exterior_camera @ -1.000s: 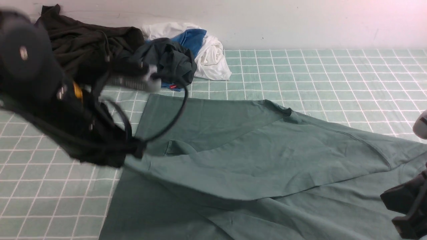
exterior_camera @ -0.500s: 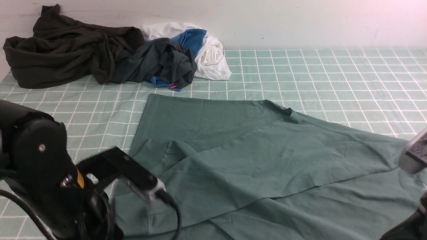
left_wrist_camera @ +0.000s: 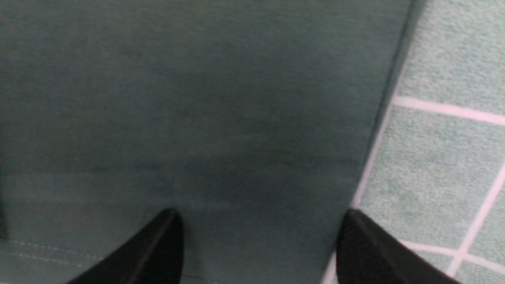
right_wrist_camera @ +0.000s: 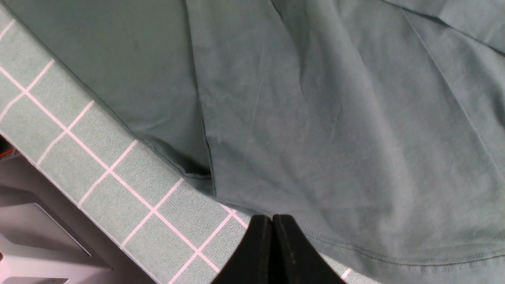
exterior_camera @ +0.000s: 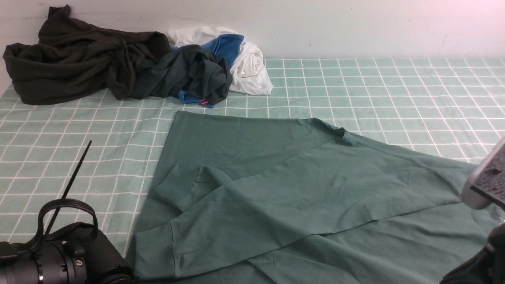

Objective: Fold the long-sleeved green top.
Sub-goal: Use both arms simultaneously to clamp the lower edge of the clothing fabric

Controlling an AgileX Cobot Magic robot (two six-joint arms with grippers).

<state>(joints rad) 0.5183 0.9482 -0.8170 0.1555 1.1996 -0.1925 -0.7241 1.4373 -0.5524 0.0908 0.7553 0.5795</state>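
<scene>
Checked cloth [exterior_camera: 355,86] is covered by the top [exterior_camera: 296,189], spread with its length left to right; its left edge is straddled by the left gripper [left_wrist_camera: 260,215], jaws apart, while the right gripper [right_wrist_camera: 272,221] is seen closed over the near hem.

Top [exterior_camera: 300,189]: muted sage-green jersey, long sleeves, cuffed ends. Lay flat on checked cloth [exterior_camera: 355,86], partly folded. One sleeve crossed over body. Second sleeve was doubled back, cuff resting on body. Soft creases, no bunching.

Below left gripper [left_wrist_camera: 260,221]: plain green fabric spread ahead of and between fingertips. Straight side edge ran just beside one fingertip, stitched seam line near other.

At right gripper [right_wrist_camera: 272,221]: stitched hem lay just beyond tips. Overlapping layer ran ahead, edge falling in long vertical fold.
</scene>
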